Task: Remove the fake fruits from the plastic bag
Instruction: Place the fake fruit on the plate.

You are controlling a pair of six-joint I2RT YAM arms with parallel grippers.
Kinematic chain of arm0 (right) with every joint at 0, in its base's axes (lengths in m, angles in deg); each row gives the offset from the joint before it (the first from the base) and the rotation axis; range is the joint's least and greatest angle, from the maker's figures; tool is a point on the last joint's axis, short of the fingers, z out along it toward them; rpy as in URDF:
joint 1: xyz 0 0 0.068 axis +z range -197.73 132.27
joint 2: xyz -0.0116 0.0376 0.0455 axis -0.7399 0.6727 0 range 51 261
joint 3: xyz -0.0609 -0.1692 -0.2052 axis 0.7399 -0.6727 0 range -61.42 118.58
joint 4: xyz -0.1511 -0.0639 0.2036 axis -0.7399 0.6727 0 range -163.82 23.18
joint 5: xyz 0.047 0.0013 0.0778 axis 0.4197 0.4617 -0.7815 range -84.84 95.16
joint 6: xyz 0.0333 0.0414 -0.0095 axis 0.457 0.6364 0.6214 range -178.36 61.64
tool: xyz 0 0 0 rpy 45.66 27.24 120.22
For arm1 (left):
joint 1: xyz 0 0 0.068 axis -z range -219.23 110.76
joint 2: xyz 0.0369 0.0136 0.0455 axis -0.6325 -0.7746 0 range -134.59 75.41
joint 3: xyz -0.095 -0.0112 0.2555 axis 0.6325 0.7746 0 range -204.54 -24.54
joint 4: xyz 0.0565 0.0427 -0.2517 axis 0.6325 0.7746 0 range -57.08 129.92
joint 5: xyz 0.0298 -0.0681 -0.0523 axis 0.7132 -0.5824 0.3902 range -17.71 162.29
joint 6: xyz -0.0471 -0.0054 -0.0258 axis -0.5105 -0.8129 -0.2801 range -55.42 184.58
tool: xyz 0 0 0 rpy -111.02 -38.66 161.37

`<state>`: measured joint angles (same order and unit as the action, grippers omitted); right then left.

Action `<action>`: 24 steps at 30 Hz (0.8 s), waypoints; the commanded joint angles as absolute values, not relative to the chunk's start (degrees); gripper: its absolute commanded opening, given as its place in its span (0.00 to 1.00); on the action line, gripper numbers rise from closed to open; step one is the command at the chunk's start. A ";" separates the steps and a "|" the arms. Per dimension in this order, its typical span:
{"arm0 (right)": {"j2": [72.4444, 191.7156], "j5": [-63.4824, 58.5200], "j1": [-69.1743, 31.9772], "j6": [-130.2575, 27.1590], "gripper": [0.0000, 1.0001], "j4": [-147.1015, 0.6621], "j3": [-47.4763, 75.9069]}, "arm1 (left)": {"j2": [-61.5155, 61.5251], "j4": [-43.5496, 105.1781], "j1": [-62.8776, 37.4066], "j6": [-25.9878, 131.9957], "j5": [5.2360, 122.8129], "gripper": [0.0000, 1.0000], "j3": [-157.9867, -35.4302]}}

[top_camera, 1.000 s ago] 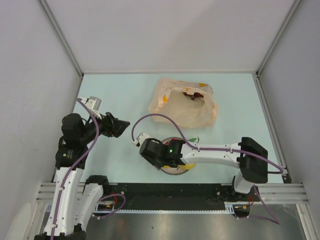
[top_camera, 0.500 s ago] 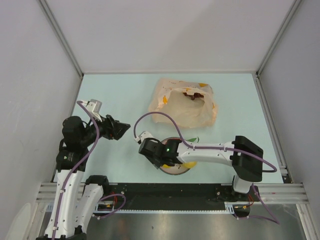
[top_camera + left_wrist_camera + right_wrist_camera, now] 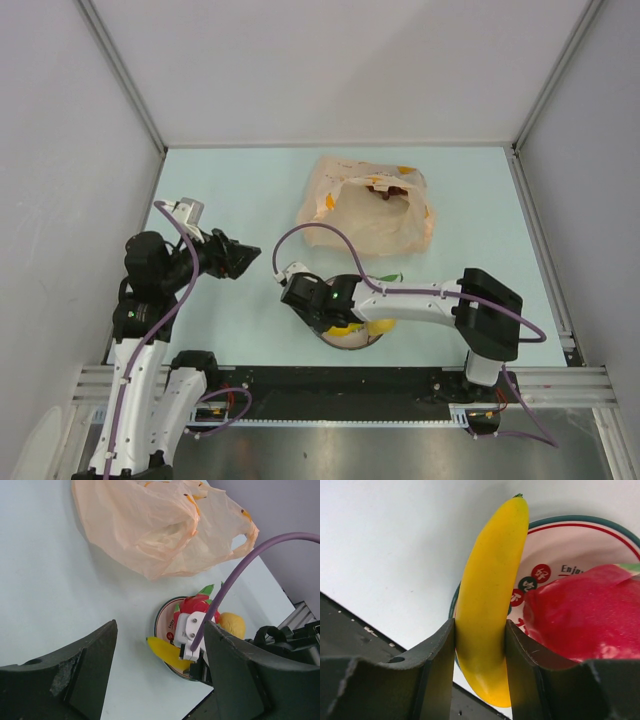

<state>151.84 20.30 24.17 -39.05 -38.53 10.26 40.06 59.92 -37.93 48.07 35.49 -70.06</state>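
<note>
My right claw (image 3: pixel 480 650) is clamping the curved yellow plastic banana (image 3: pixel 490 580); I am aiming it flat onto the round white plate (image 3: pixel 560 542).

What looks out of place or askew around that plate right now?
The banana sits askew across the rim of the plate, one end sticking out past it, with the right pincer shut on it. The dragon fruit rests on the plate. Nothing looks spilled or damaged.

The thin pale-orange plastic bag (image 3: pixel 150 525) is crinkled, translucent and faintly shiny. The yellow plastic banana (image 3: pixel 487 595) is smooth with a soft sheen. The round white plate (image 3: pixel 555 545) looks glazed. The pale-green counter (image 3: pixel 230 190) is matt.
</note>
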 commanded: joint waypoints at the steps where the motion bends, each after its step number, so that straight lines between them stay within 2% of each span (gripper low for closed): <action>1: 152.07 19.49 25.57 -37.89 0.17 -39.01 9.95 | 40.87 57.61 -38.53 47.88 34.93 0.75 -69.81; 6: 151.90 20.63 25.66 -37.18 0.21 -38.05 9.77 | 41.49 57.79 -38.71 47.80 34.76 0.75 -69.28; 9: 151.99 20.01 25.84 -37.44 0.38 -38.13 9.69 | 41.49 57.62 -38.79 47.27 34.67 0.75 -69.19; 10: 151.99 20.01 26.10 -37.36 0.49 -37.87 9.77 | 41.49 57.35 -38.97 47.10 34.67 0.75 -69.27; 13: 151.55 20.71 26.54 -37.18 0.62 -37.17 9.77 | 41.14 57.00 -39.06 46.65 34.32 0.75 -69.80; 17: 149.97 20.63 26.89 -39.46 0.67 -36.55 9.60 | 40.69 57.62 -39.06 47.09 34.05 0.75 -70.86; 21: 146.81 17.12 28.03 -44.19 0.62 -37.78 9.95 | 40.96 57.62 -38.97 47.09 33.79 0.75 -70.95; 24: 144.08 10.02 30.32 -51.20 0.64 -39.71 10.91 | 41.05 57.26 -39.06 46.92 33.61 0.75 -71.03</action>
